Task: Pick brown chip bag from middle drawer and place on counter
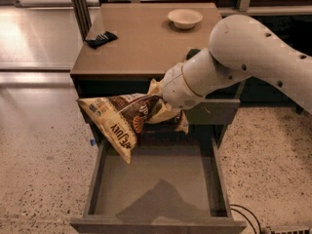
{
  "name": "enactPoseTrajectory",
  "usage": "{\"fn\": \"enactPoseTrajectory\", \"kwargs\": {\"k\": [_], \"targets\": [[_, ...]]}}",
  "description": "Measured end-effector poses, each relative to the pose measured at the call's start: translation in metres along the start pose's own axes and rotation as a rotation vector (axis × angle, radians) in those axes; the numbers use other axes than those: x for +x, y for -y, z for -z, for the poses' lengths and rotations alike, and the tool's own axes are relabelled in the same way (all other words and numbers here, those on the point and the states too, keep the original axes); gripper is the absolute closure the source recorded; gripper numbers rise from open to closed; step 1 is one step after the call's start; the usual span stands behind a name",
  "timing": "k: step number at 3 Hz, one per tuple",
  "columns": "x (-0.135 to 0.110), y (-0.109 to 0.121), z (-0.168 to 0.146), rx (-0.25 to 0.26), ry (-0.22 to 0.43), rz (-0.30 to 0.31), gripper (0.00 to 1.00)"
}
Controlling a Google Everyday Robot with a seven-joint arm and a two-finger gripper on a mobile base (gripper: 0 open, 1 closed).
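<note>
The brown chip bag (119,118) hangs in the air in front of the cabinet, tilted, its cream end pointing down-left, above the open middle drawer (156,184). My gripper (163,112) is shut on the bag's right end; the fingers are mostly hidden behind the white wrist and the bag. The bag is below the level of the tan counter (146,38) and in front of its front edge. The drawer floor is bare and grey.
A small black packet (100,39) lies at the counter's left. A white bowl (185,18) sits at the back right. A dark sponge (191,54) peeks out behind my arm. A grey drawer front (214,111) shows at the right. Speckled floor surrounds the cabinet.
</note>
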State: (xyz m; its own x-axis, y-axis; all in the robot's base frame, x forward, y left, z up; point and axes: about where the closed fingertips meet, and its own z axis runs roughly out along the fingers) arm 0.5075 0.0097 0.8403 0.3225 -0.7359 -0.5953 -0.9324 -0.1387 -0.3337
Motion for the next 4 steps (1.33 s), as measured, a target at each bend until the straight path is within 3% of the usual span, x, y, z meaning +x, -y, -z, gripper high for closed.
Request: {"fn": "enactPoseTrajectory", "kwargs": {"k": [2, 4], "targets": [[-0.042, 0.042, 0.049, 0.045, -0.012, 0.091, 1.00], [-0.057, 0.100, 0.064, 0.035, 0.030, 0.151, 1.00]]}}
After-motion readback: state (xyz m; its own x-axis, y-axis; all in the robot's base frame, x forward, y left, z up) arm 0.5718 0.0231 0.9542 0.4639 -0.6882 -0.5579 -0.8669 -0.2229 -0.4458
